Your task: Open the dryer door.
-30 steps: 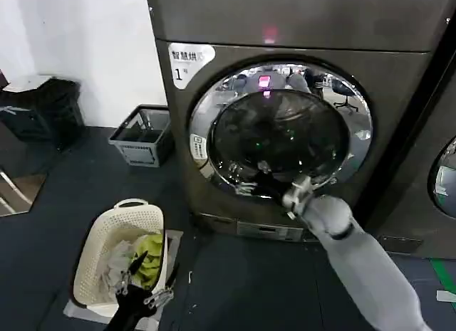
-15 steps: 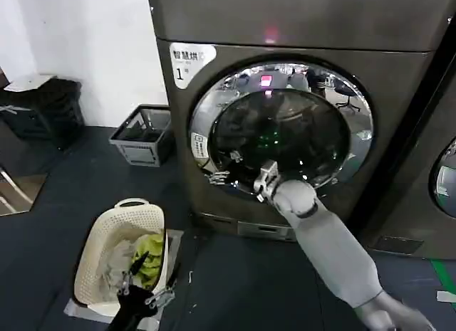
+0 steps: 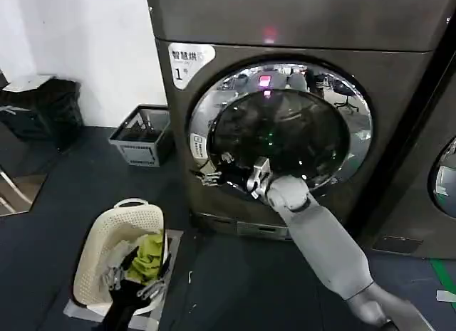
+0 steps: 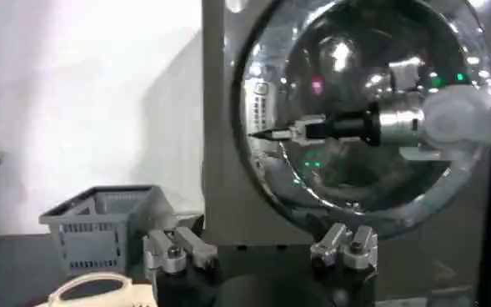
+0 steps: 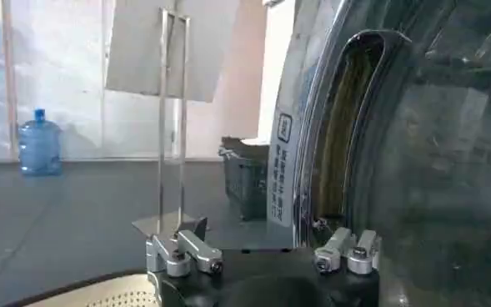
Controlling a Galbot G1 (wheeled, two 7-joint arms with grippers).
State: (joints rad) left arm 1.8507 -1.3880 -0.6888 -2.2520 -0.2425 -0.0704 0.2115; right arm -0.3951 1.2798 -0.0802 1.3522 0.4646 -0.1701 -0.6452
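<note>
Reaching across the lower left of the dryer door [image 3: 279, 128], the right gripper [image 3: 208, 176] sits at the chrome rim, close to the white label [image 3: 199, 146] fixed on that rim. In the right wrist view its two fingers [image 5: 182, 250] stand spread apart with nothing between them, so the gripper is released. The same view shows the door's rim [image 5: 312, 142] just beside the fingers, with a recessed slot in the door edge directly ahead; contact between the fingertips and the rim cannot be confirmed from these angles. In the left wrist view the right gripper [image 4: 270, 133] appears as a slim dark tip pointing toward the rim's left side, with the pale grey forearm [image 4: 466, 117] behind it in front of the glass.

The dryer door is seated flush in the front panel of the dryer [image 3: 285, 32], its dark glass centre reflecting room lights. It appears closed.

The left gripper [image 3: 132, 277] hangs low, over the white laundry basket [image 3: 100, 249] on the floor, near a yellow-green cloth [image 3: 148, 251] inside the basket. In the left wrist view its fingers [image 4: 172, 249] are spread wide and empty.

A grey crate [image 3: 142, 135] stands on the floor by the wall, left of the dryer. A neighbouring machine's round door [image 3: 444, 176] shows at the right edge.
</note>
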